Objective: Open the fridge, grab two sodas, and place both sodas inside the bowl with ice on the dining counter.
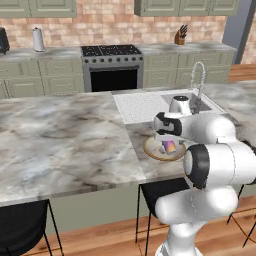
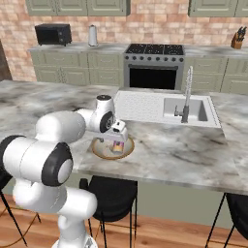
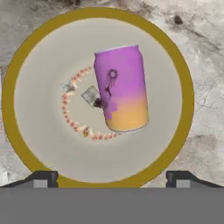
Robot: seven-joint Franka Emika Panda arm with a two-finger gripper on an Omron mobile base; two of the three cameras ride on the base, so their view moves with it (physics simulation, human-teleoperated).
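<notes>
Center of the hand view, pink soda can (image 3: 122, 89) lies tilted in the bowl (image 3: 26, 65); gripper (image 3: 112, 178) fingers spread wide, holding nothing.

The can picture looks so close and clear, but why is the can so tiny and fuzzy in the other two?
Hand view: camera sits right above the bowl, so the pink can looks big and sharp. Left base view: far back, the can is small and soft, partly hidden by the arm. Right base view: same, a blurry speck.

2 base views flank the arm, sharing the bowl (image 1: 164, 149) on the dining counter (image 1: 65, 140); hand view looks straight down, close.
</notes>
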